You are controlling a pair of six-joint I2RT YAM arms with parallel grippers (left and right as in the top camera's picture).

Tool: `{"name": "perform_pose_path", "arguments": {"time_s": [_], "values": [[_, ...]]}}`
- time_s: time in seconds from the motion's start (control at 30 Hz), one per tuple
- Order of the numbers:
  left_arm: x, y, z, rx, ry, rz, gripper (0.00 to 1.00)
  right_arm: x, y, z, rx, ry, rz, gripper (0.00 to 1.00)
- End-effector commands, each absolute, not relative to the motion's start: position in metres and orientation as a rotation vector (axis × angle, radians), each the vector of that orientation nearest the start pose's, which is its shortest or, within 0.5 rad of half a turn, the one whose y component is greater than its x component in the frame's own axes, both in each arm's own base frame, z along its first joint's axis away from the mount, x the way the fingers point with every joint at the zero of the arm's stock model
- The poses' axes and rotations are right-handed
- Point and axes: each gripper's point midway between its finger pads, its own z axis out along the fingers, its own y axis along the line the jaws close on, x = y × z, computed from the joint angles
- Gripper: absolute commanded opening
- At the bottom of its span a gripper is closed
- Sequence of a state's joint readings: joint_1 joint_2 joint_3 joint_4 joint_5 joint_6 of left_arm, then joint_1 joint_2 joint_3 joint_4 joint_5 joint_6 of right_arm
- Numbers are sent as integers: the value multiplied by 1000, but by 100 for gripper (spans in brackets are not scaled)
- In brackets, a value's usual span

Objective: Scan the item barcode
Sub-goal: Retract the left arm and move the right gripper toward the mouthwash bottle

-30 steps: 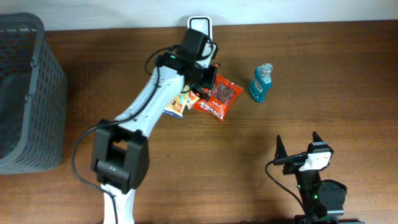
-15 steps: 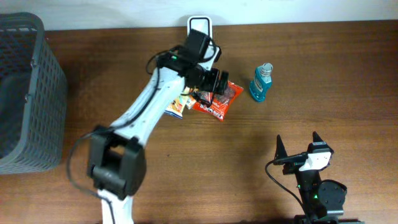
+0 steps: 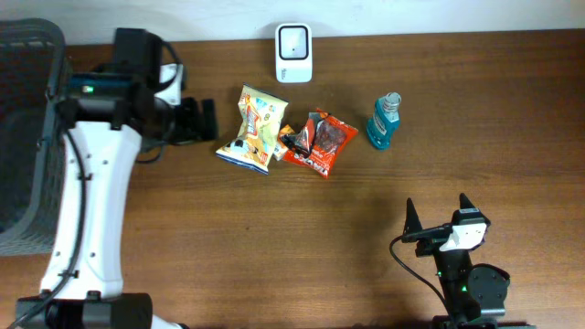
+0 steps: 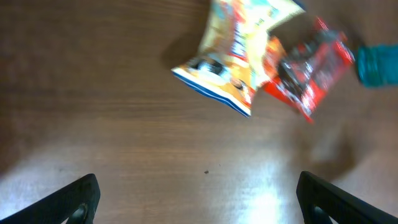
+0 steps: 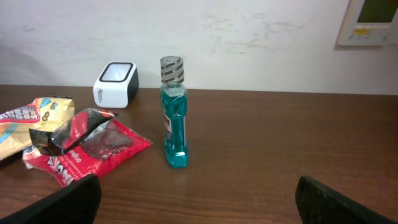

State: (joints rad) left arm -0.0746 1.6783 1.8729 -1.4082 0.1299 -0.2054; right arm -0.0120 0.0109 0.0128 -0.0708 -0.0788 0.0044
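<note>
The red snack bag [image 3: 320, 144] lies near the scanner [image 3: 293, 53], well apart from the left gripper [image 3: 206, 122], whose fingers stand wide apart, empty.

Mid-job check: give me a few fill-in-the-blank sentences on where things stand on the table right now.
The blue bottle stands ____. The left gripper and the right gripper are both ____, holding nothing. Between the yellow bag and the blue bottle lies the ____ bag.
Missing words: upright; open; red.
</note>
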Motion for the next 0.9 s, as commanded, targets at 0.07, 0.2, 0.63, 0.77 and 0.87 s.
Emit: {"name": "perform_pose_path", "arguments": {"time_s": [0.07, 0.2, 0.63, 0.77, 0.87], "values": [[351, -13, 247, -471, 2813, -262, 99, 246, 12, 158, -42, 1641, 70, 99], [352, -13, 248, -470, 2810, -262, 99, 246, 12, 158, -42, 1641, 70, 99], [352, -13, 248, -470, 2810, -262, 99, 172, 134, 232, -733, 1195, 626, 99], [352, -13, 248, -470, 2810, -262, 99, 168, 113, 298, -590, 997, 481, 99], [352, -13, 248, -470, 2810, -262, 99, 180, 97, 323, -481, 1046, 437, 99]]}}
